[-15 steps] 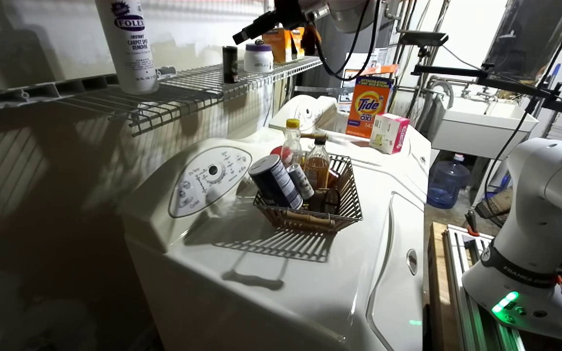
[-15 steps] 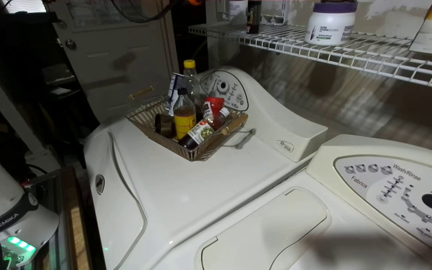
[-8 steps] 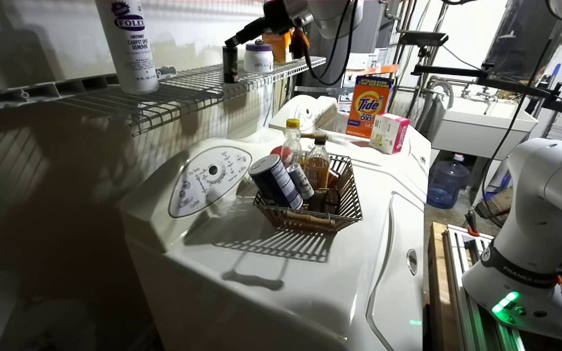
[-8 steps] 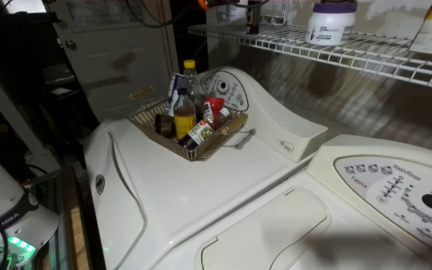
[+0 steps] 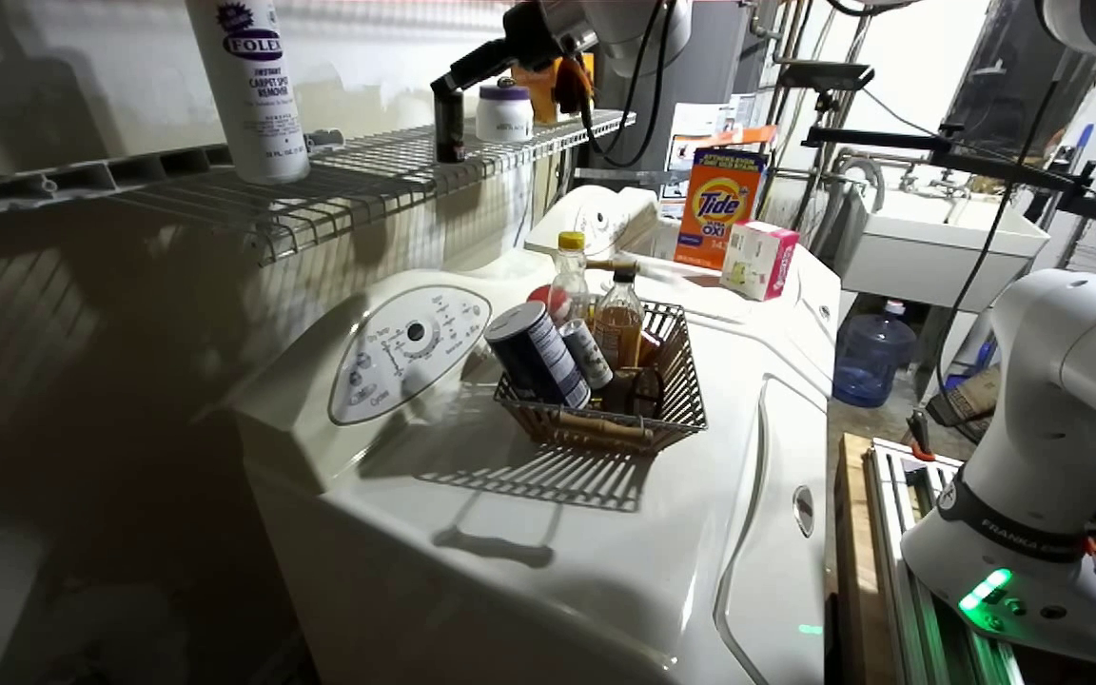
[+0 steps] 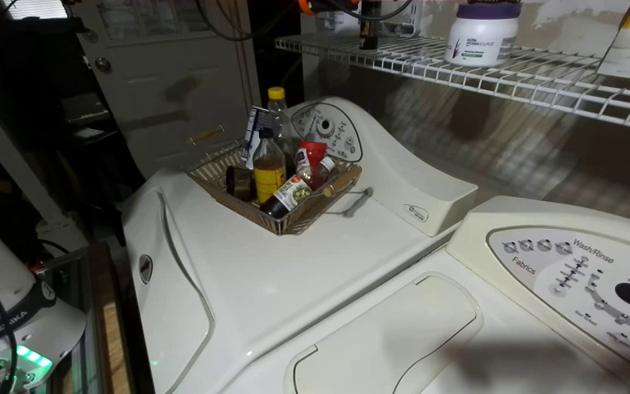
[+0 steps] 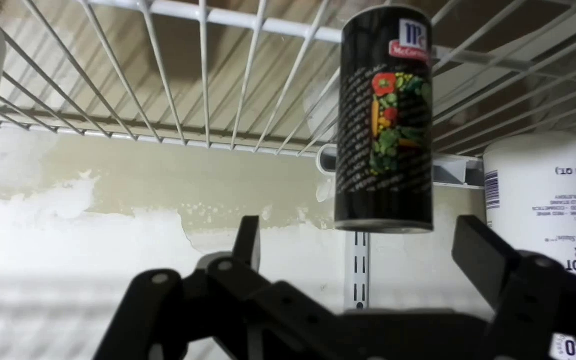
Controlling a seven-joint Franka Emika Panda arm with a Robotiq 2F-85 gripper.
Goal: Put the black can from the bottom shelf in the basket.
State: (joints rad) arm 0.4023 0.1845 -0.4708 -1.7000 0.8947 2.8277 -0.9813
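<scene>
Your black two-fingered gripper (image 7: pixel 356 224): spread. Upright black cylindrical can (image 7: pixel 385 120) looks off-centre to its gap, wrist view; best you recentre, ease lower, then squeeze evenly.

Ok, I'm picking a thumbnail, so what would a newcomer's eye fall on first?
Probably the bright orange Tide box, upright beyond the filled basket in an exterior view. In the wrist view, the colourfully labelled black can stands out on the wire shelf, one end framed by the open jaws.
</scene>
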